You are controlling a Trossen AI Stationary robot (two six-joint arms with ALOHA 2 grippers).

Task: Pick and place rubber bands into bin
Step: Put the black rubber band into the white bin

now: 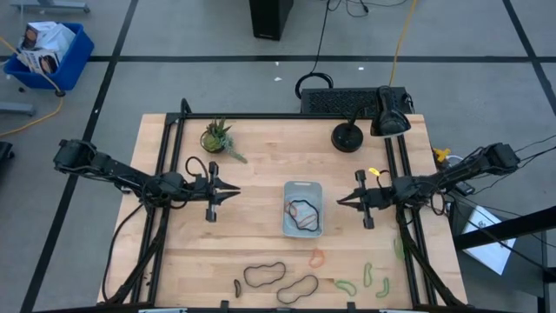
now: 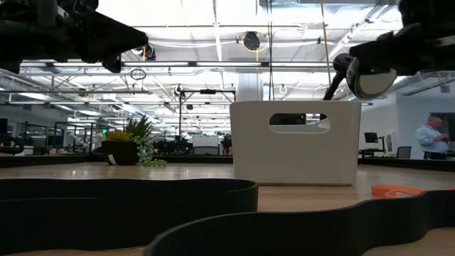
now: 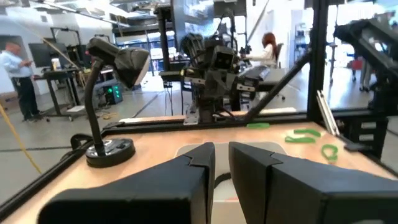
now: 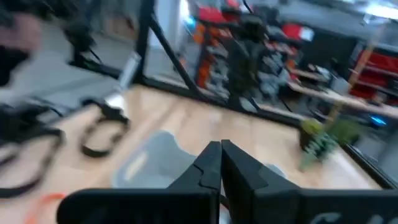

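Dark wavy rubber bands lay loose near the table's front edge, some already in our pale translucent bin. We held left gripper slightly apart and right gripper pinched together, empty, flanking the bin, seemingly poised between picks.

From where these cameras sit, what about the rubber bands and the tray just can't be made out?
- How many bands lie in the tray: the overhead view shows black and orange loops overlapping.
- The tray's contents in the table-level view: its pale wall hides them.
- The tray in the right wrist view: motion blur smears it, and the right gripper covers part.
- The left gripper blocks most of the tray.
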